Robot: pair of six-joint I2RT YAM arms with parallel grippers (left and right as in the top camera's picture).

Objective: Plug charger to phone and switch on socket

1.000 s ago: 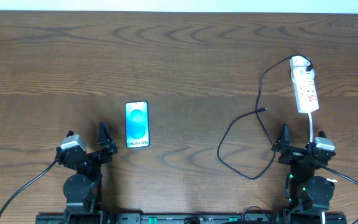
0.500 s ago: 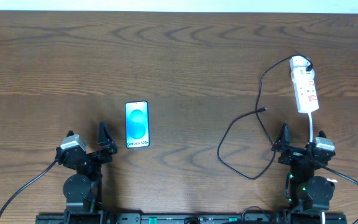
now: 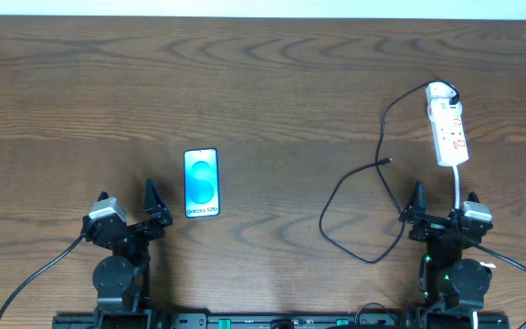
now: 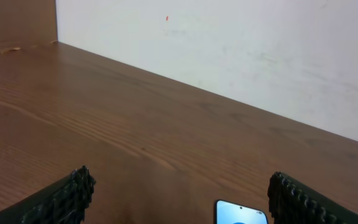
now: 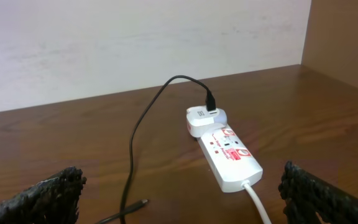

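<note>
Overhead view: we see both arms at the near edge of the wooden table [image 3: 272, 82], one on each side.
Left pincer [image 3: 126, 192]: we find its jaws spread wide with nothing between them.
Phone [image 3: 201, 183]: flat and screen-up, just ahead of the left pincer and a little to its right, not touching it; our left wrist view catches only its far end, low between the fingers [image 4: 294, 199] and nearer the right one.
Charger cable [image 3: 322, 224]: a loose loop ahead and to the left of the right pincer [image 3: 444, 194]; its plug tip [image 3: 388, 162] lies free on the wood, well apart from the phone, and its other end runs to the far end of the power strip [image 3: 448, 128].
Right pincer: jaws wide, holding nothing.
Power strip: straight ahead of the right pincer, lying lengthways, with a white adapter block [image 5: 202, 119] at its far end.
White cord [image 3: 459, 178]: we follow it from the strip's near end back toward the right pincer.
</note>
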